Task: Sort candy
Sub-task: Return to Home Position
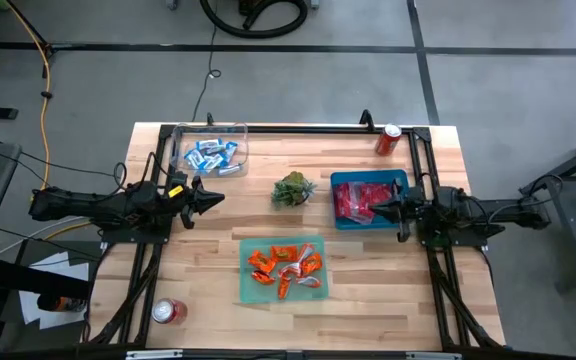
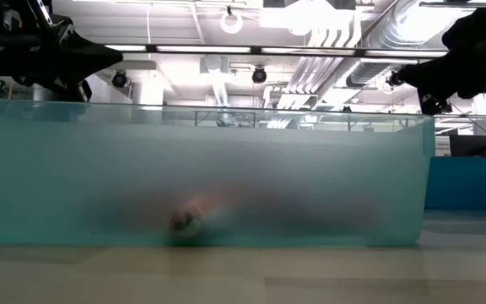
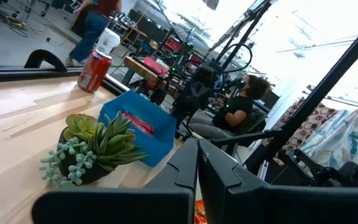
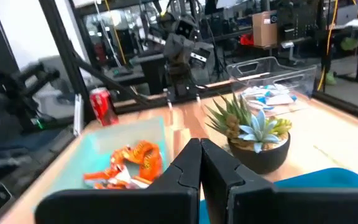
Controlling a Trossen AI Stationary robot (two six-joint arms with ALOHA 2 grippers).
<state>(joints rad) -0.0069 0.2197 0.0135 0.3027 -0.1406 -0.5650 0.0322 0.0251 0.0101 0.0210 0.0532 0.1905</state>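
Observation:
Blue-and-white candy [image 1: 211,154] lies in a clear bin [image 1: 239,133] at the far left. Pink candy [image 1: 353,197] fills a blue bin [image 1: 400,180] on the right. Red-orange candy [image 1: 283,266] lies in a teal bin [image 1: 249,288] near the table's front. My left gripper [image 1: 216,197] is shut and empty. It hovers level just near of the clear bin, pointing at the plant. My right gripper [image 1: 371,208] is also shut and empty. It hovers level above the blue bin's pink candy, pointing left. The wrist views show both sets of fingers closed: left gripper [image 3: 197,163], right gripper [image 4: 201,155].
A small green plant [image 1: 293,190] in a dark pot stands between the two grippers. One red can [image 1: 388,138] stands at the far right, another [image 1: 168,311] at the near left. The teal bin's wall [image 2: 226,177] fills the low view. Bare wood lies between the bins.

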